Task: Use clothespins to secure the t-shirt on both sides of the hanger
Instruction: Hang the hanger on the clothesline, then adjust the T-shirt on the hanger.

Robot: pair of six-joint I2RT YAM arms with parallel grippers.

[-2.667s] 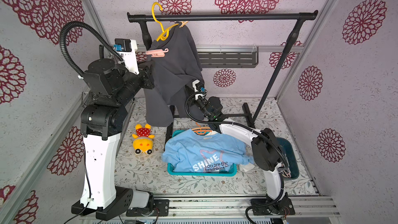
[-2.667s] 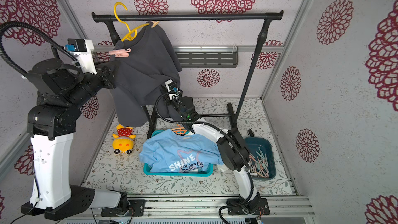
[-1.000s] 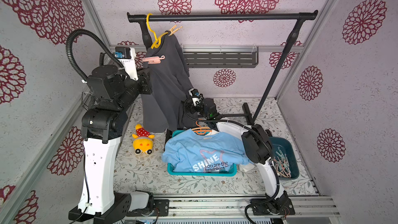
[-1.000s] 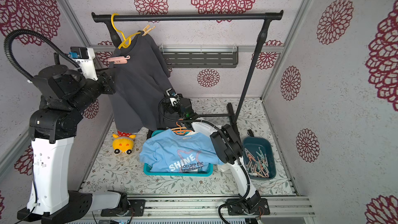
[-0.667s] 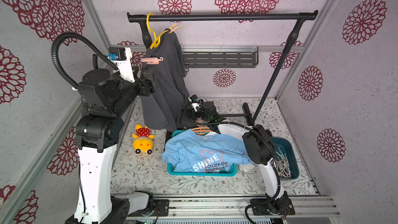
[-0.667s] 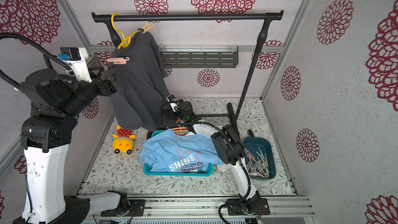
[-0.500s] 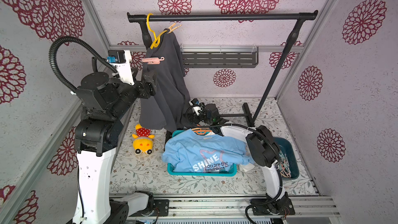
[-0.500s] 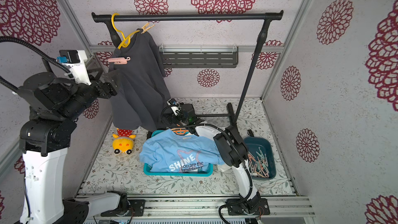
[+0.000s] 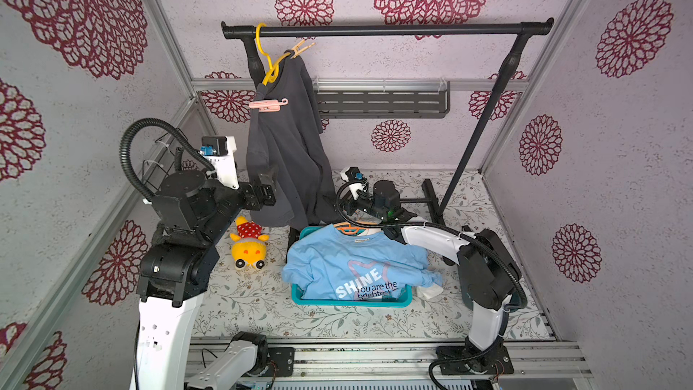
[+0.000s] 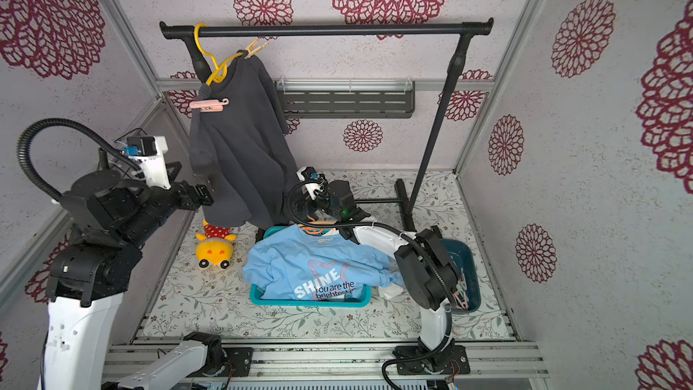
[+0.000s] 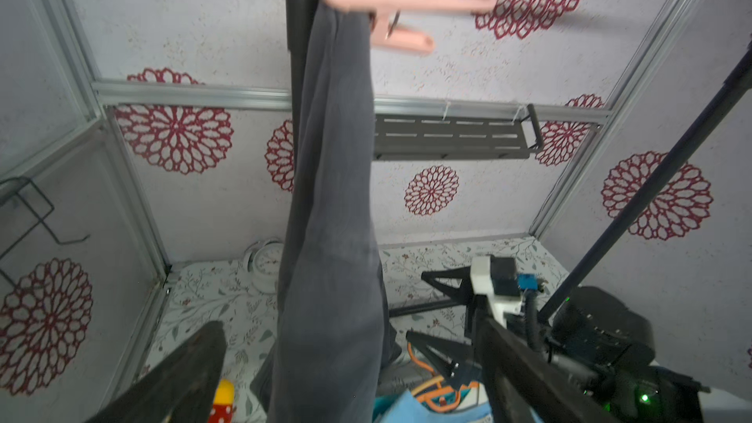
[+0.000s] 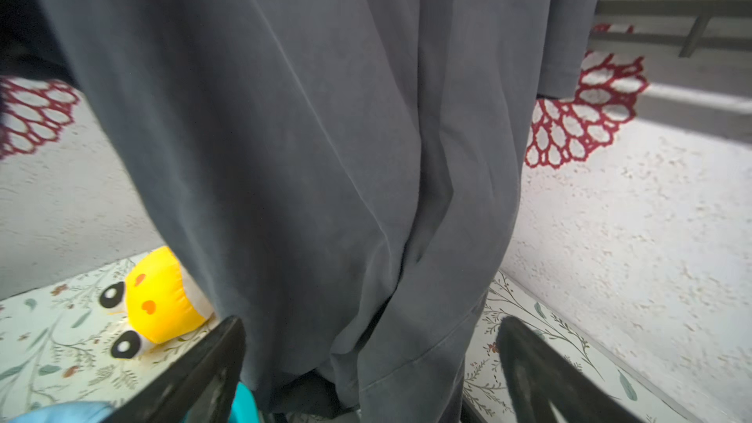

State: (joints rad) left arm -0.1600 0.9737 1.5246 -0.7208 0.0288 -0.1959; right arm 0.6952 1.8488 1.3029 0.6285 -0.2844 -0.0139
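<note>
A dark grey t-shirt (image 9: 288,151) (image 10: 240,151) hangs on a yellow hanger (image 9: 267,61) from the black rail in both top views. A pink clothespin (image 9: 268,104) (image 11: 407,6) grips its left shoulder, and a peach clothespin (image 9: 302,48) grips the right shoulder by the hanger. My left gripper (image 9: 268,189) (image 11: 350,331) is open beside the shirt's lower left edge, well below the pink pin. Low at the shirt's right hem my right gripper (image 9: 337,200) (image 12: 370,327) stands open, with the hem hanging in front of its fingers (image 12: 211,360).
A teal basket (image 9: 348,300) holds a light blue t-shirt (image 9: 352,268) on an orange hanger. A yellow plush toy (image 9: 247,245) lies left of it. A dark teal bin (image 10: 465,283) with several clothespins sits behind the right arm. The rack's slanted post (image 9: 476,125) stands right.
My left gripper has opened, left the pink clothespin clipped on the shoulder and dropped down beside the shirt. The right gripper has sunk lower towards the hem.
</note>
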